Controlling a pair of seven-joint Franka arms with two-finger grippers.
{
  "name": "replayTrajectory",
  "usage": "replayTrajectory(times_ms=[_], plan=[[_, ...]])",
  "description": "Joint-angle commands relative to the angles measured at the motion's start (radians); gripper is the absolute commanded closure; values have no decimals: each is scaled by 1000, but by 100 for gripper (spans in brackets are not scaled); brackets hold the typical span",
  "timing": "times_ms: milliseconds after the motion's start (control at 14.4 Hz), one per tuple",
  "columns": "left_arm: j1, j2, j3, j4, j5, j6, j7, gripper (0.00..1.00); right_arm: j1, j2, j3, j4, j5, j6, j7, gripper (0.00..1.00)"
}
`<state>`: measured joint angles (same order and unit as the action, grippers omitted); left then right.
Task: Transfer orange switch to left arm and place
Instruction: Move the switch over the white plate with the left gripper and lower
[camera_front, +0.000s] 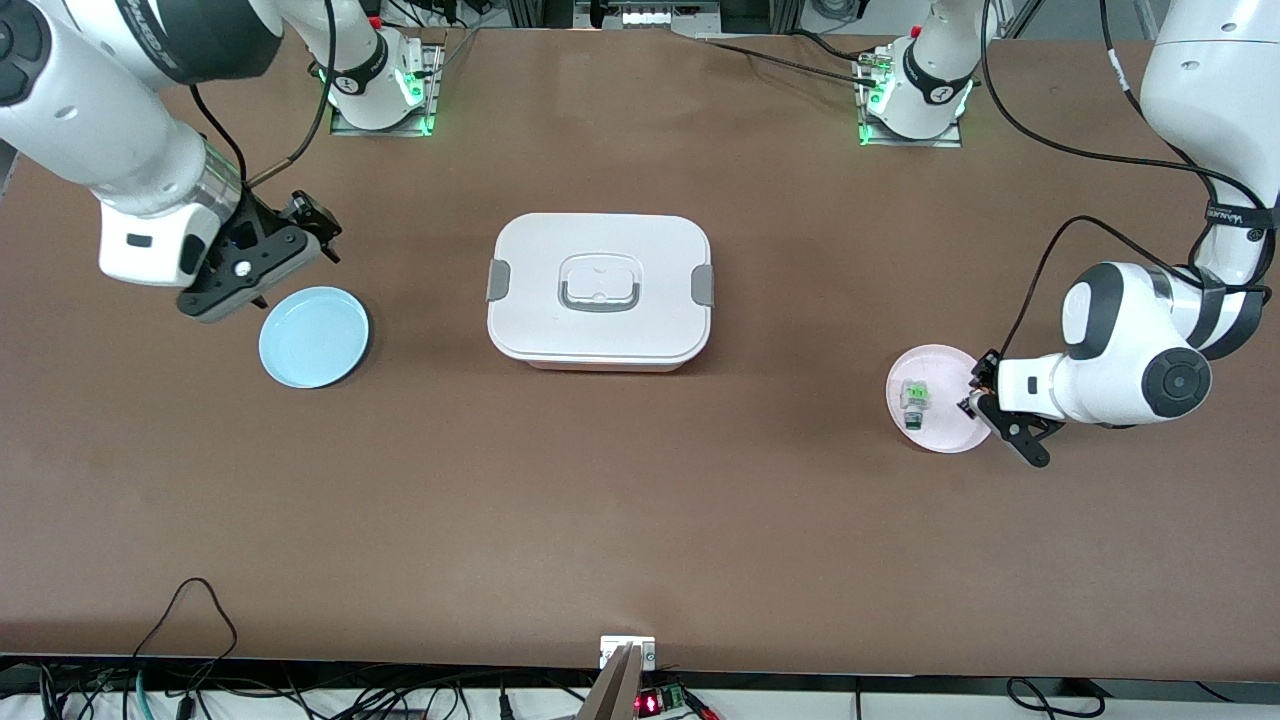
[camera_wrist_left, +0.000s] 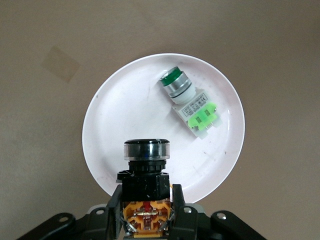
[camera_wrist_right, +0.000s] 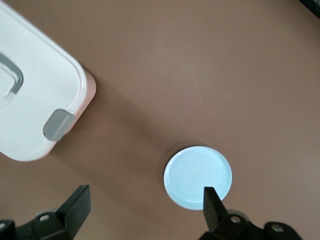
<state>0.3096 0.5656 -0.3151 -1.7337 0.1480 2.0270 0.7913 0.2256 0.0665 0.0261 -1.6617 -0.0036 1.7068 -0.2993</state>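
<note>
The orange switch (camera_wrist_left: 146, 186), black with an orange base and a round black end, sits between the fingers of my left gripper (camera_wrist_left: 146, 212). In the front view that gripper (camera_front: 975, 397) is over the rim of the pink plate (camera_front: 940, 432), at the left arm's end of the table. My right gripper (camera_front: 318, 228) is open and empty above the table beside the blue plate (camera_front: 314, 337). Its spread fingers (camera_wrist_right: 212, 204) show in the right wrist view. The white box (camera_front: 600, 290) stands shut in the middle, between the two plates.
A green-and-white small part (camera_front: 914, 395) lies on the pink plate, also in the left wrist view (camera_wrist_left: 192, 102). The blue plate (camera_wrist_right: 198, 176) holds nothing. The box corner with a grey latch (camera_wrist_right: 56, 125) shows in the right wrist view.
</note>
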Motion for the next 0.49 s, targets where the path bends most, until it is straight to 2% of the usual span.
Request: replayTrajectory(times_ms=[0, 139, 417], plan=[[-6, -4, -10, -9, 22, -4, 118, 84, -58, -8, 15, 42, -6, -79, 170, 0], [2, 0, -10, -21, 22, 22, 244, 84, -120, -30, 28, 45, -4, -120, 239, 0], [11, 4, -9, -104, 24, 198, 432, 84, -218, -69, 40, 42, -3, -139, 252, 0]])
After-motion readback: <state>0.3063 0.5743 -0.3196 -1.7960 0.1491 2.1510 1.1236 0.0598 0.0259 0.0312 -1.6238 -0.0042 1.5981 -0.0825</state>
